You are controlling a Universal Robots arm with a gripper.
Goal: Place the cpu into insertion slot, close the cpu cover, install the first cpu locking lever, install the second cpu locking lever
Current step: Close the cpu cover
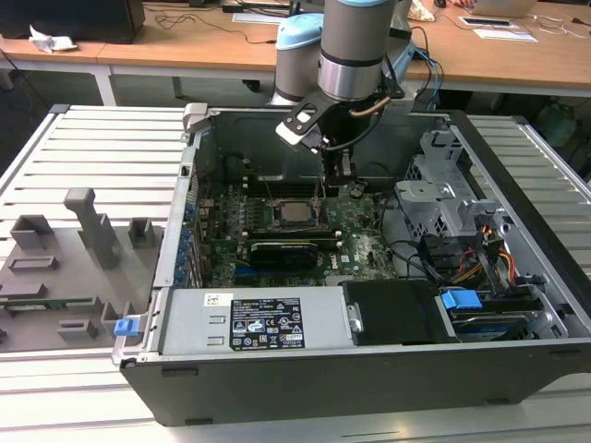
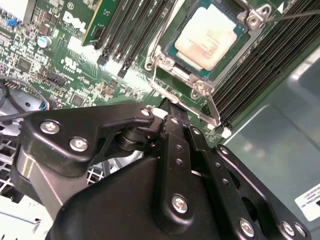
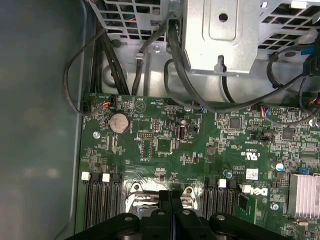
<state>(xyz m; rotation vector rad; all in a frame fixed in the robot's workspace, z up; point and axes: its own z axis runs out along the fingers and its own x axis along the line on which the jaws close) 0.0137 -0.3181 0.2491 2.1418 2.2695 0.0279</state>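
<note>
The cpu (image 1: 295, 214) (image 2: 207, 35) lies flat in the insertion slot (image 2: 224, 71) on the green board inside the open computer case. The cpu cover (image 2: 161, 59), a thin metal frame, stands open beside the chip. One thin locking lever (image 2: 295, 14) runs off past the socket's far corner. The raised cover stands along the socket edge nearest my fingertips. My gripper (image 1: 337, 173) (image 2: 168, 111) (image 3: 171, 199) hangs low just beside the socket, on the exterior view's right of it. Its black fingers are pressed together and nothing shows between them.
Black memory slots (image 2: 125, 30) flank the socket on both sides. A black expansion card (image 1: 286, 251) lies nearer the power supply (image 1: 259, 323). A metal drive cage (image 1: 443, 189) and loose cables (image 1: 434, 263) crowd the exterior view's right. A grey fixture (image 1: 83, 231) stands outside the case.
</note>
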